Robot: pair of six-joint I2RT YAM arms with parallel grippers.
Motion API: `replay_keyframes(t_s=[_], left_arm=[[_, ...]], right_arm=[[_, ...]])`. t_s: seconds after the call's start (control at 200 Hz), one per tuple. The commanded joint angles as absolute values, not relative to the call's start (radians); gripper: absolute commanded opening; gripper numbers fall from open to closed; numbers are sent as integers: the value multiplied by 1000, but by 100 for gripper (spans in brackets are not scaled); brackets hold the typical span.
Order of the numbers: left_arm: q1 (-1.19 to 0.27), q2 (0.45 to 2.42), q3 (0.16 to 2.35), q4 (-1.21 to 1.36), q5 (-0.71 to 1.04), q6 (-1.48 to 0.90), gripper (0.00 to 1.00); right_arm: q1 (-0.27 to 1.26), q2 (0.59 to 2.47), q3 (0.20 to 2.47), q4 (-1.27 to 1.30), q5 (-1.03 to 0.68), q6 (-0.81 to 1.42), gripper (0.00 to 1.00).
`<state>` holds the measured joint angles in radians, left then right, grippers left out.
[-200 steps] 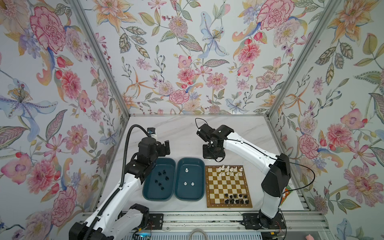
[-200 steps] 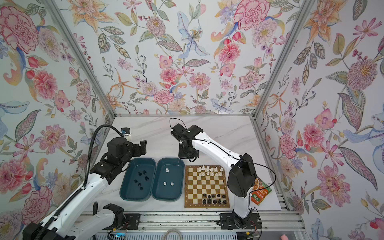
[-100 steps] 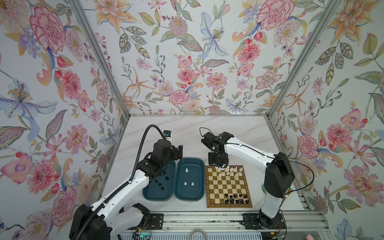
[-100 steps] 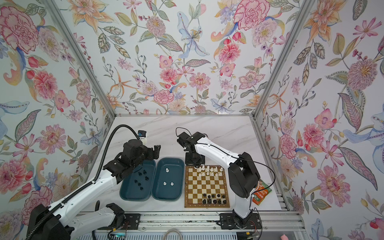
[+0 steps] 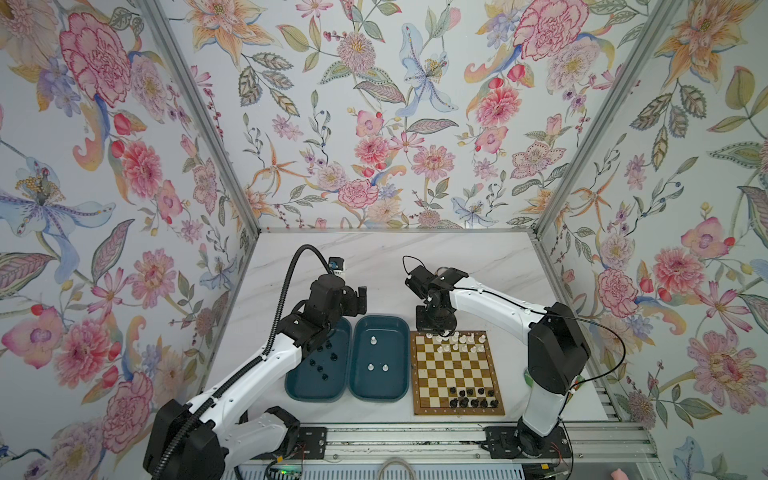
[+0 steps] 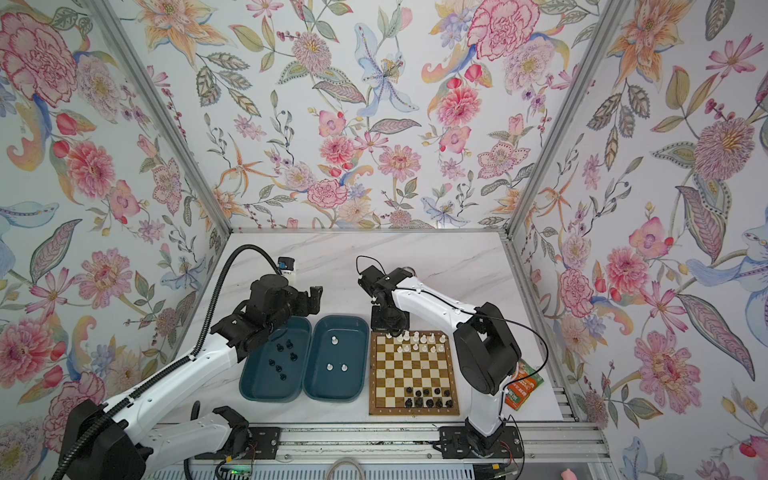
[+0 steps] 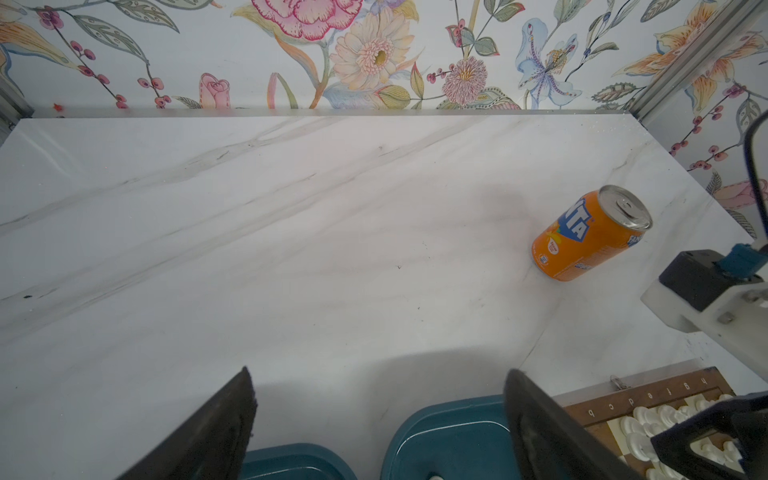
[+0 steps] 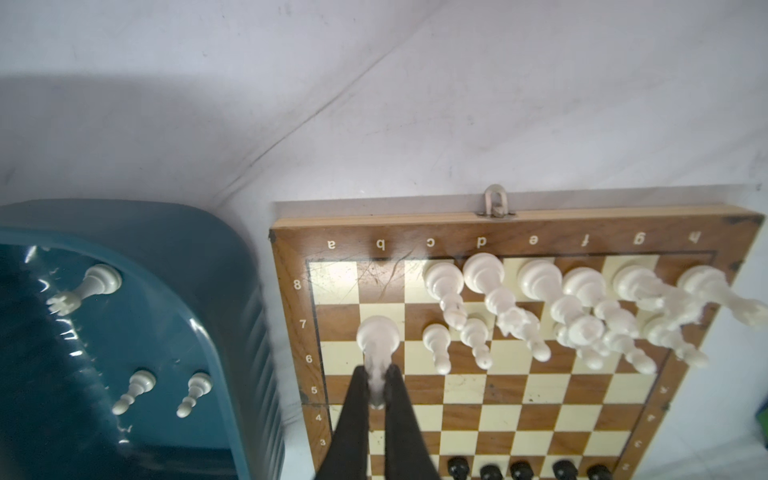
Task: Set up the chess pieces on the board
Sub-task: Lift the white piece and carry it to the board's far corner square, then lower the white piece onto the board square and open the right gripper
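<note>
Right claw (image 8: 376, 386) pinches a white piece (image 8: 378, 338), head hidden between its fingers (image 8: 356, 419); the piece stands upright, base down, at the upper-left corner of the board (image 5: 457, 410) in a top view. Left claw (image 7: 378, 370) gapes wide.

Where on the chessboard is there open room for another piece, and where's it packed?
Bare: the middle rows of the board between the white pieces and black pieces, and the far corner squares beside the white piece in the right gripper. Crowded: the far rows from c to h.
</note>
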<state>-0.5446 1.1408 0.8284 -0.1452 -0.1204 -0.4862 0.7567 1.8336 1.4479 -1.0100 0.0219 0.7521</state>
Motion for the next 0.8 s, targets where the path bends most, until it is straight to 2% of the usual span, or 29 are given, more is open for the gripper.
replay_keyframes(t_s=[0.0,0.796], left_arm=[[-548,1150,864,-163,-152,-466,95],[-548,1180,907,-184,-169,-433,95]], right_arm=[[750,1862,1444,-991,7,739,3],[739,1914,1402,-953,0,744,4]])
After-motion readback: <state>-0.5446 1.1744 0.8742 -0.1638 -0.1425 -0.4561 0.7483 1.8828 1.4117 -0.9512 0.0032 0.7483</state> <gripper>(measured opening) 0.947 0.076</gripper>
